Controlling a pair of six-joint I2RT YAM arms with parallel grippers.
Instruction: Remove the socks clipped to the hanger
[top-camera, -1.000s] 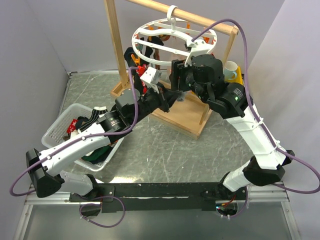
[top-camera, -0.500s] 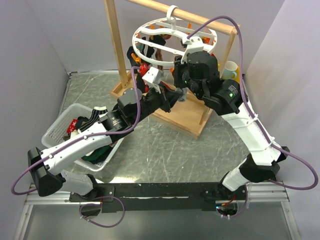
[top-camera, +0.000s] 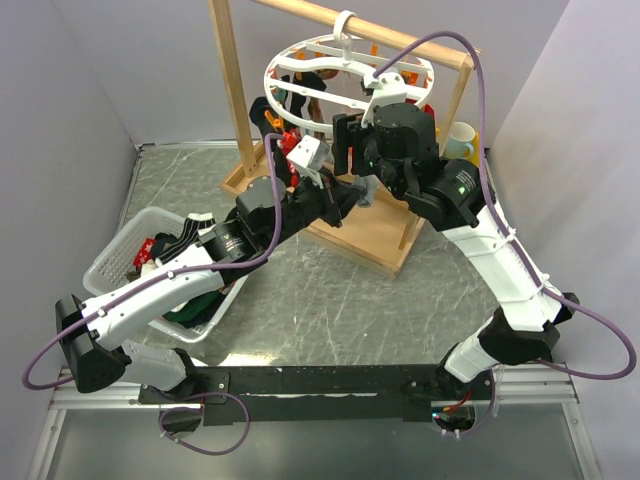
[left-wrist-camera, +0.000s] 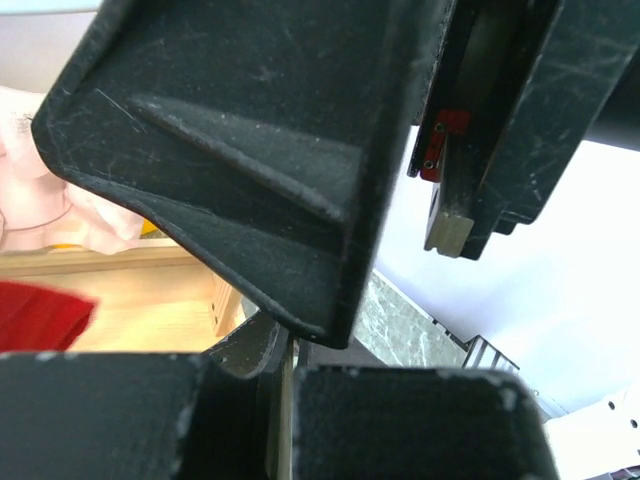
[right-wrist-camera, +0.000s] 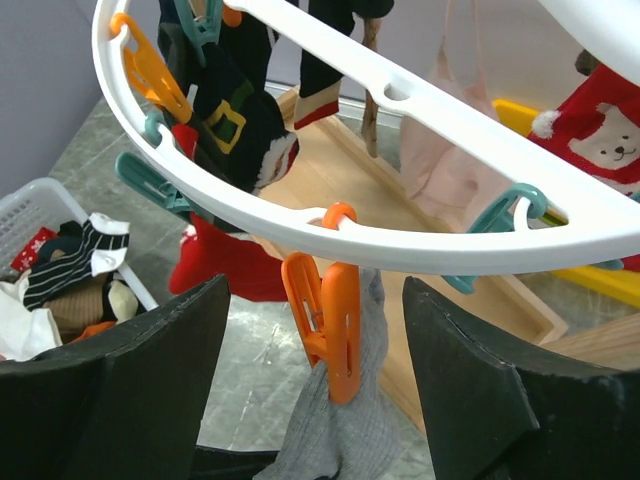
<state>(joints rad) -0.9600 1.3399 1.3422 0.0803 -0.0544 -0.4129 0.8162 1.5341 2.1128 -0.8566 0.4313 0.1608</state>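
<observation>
Grey marbled table carries a wooden rack at the far side, and the hanger hangs from it. The right gripper has its fingers spread wide either side of an orange clip that pinches a grey sock. The left gripper is closed, apparently on that sock's lower end.

Bright, even diffuse light from above, with only soft shadows on the table. Overhead view sharp, mild wide-angle bend at edges. Left wrist view mostly dark close-up surfaces, blurred, pale background blown out. Right wrist view crisp on the hanger — foreground edges slightly soft.
</observation>
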